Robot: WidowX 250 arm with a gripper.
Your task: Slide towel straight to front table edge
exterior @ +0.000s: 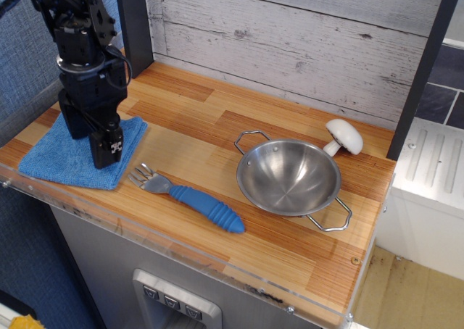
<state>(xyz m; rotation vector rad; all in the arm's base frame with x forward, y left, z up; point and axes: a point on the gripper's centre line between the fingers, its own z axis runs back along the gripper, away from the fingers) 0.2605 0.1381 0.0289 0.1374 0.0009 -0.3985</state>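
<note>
Black robot gripper (101,149) over square bright-blue terry towel (61,162), jaw gap/grip not discernible. Towel lies at the striped wood countertop's acrylic-trimmed front table edge (167,246), left of blue-handled fork (190,198).

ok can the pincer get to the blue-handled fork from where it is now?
Probably yes. The pincer hangs over the towel, and the fork lies just beside it on open wood, nothing between them. The bowl sits clear on the far side.
</note>
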